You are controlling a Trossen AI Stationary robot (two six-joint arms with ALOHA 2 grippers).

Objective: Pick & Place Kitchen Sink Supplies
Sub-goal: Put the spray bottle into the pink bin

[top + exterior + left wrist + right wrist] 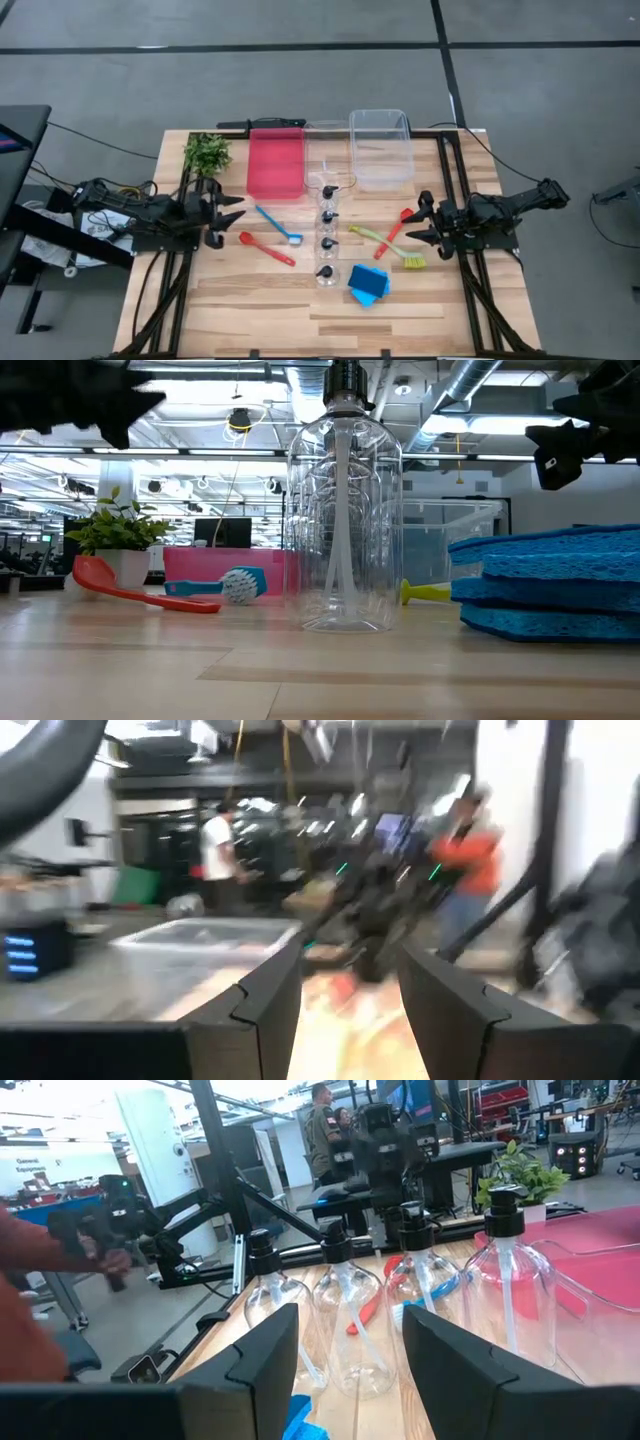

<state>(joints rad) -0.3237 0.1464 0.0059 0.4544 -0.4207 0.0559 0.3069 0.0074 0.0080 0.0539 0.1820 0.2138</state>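
Observation:
Several clear bottles with black pump caps [326, 232] stand upright in a row down the table's middle, also in the right wrist view [420, 1295]. A blue brush [279, 225] and a red spoon [267, 249] lie left of them. A yellow-green brush [390, 248] and a red utensil [398, 228] lie to their right. Blue sponges [368, 284] lie stacked near the front. My left gripper [236, 212] hovers open at the table's left side and my right gripper [412, 226] open at the right side. Both point inward with nothing between their fingers.
A red bin [275, 163] and two clear bins [381, 148] stand at the far side, with a leafy plant [207, 153] at the far left. Bare wood lies along the near edge. People [325, 1125] are in the room beyond the table.

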